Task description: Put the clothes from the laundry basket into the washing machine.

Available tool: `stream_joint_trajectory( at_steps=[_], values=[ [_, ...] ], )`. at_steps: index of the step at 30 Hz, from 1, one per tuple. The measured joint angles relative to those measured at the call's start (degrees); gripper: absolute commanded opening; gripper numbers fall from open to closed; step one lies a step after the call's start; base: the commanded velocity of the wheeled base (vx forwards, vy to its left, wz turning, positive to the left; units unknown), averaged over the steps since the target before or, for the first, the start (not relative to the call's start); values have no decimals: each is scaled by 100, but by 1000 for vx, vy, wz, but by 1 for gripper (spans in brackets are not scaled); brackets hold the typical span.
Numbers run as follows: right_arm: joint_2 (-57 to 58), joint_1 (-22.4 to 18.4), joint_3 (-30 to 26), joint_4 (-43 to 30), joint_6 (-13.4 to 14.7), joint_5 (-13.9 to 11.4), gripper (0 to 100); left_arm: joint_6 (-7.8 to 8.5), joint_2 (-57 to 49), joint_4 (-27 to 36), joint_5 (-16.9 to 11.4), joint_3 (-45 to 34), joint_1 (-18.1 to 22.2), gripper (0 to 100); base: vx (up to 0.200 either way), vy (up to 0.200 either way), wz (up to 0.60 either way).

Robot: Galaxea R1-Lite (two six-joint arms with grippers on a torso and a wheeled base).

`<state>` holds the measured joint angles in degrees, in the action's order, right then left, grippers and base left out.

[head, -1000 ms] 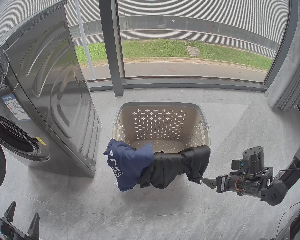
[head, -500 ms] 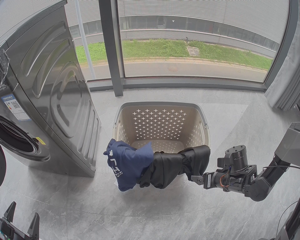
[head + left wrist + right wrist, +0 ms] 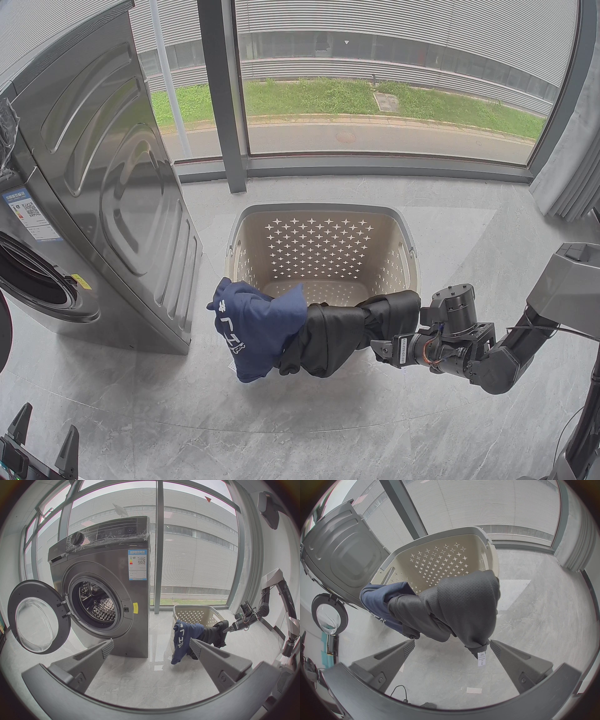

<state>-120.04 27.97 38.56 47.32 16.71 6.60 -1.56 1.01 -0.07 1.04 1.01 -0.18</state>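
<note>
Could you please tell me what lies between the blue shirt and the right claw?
A black garment draped over the basket rim lies between them, as the head view shows.

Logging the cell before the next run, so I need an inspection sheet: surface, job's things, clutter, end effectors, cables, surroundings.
Surface: grey marbled floor.
Job's things: blue garment and dark grey garment draped over the near rim of the laundry basket; washing machine door open.
Clutter: white paper slip on floor.
End effectors: right end effector open, at the dark grey garment's hanging corner; left end effector open, raised, apart from the clothes.
Cables: thin wires on the right wrist.
Surroundings: tall windows, curtain.
</note>
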Motion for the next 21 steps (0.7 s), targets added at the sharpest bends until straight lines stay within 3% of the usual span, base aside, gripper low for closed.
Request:
stream_joint_trajectory(
  at_steps=[5,6,21],
  values=[
    [-118,-7,221,5,1,0,100,0,0,0,0,0,0,100,0,0,0],
    [-143,-11,262,0,1,0,0,0,2,0,0,0,0,100,0,0,0],
    [-272,-44,317,279,0,0,0,1,2,0,0,0,2,100,0,0,0]
  ],
)
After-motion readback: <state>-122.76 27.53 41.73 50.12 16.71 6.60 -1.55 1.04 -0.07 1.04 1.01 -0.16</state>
